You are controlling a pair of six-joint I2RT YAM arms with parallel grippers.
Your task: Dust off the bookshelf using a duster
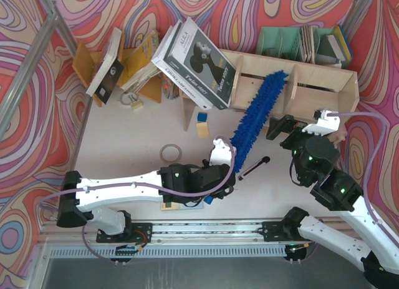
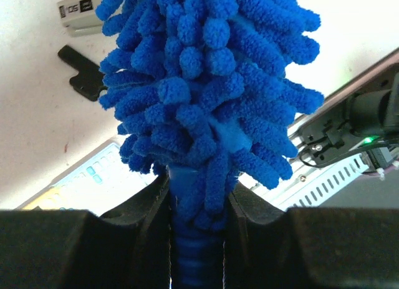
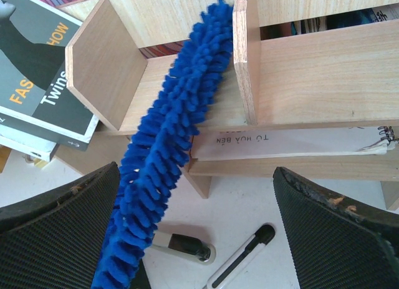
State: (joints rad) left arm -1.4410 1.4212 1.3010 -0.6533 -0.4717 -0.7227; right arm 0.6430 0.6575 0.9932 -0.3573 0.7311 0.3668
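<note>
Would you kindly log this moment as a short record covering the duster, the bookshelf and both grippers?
duster: blue fluffy head laid into a bookshelf compartment, tip beside a divider
bookshelf: pale plywood; books lean on its left end
left gripper: shut on the duster
right gripper: open, empty, facing the bookshelf
box cutter: on the table beside the duster

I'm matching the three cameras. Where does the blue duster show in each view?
Top external: duster runs diagonally at centre, tip in the bookshelf.
Left wrist: fills the centre, handle at the bottom.
Right wrist: diagonal, bottom left to top centre.
Shared landmark, top and right wrist only: the box cutter beside it.
</note>
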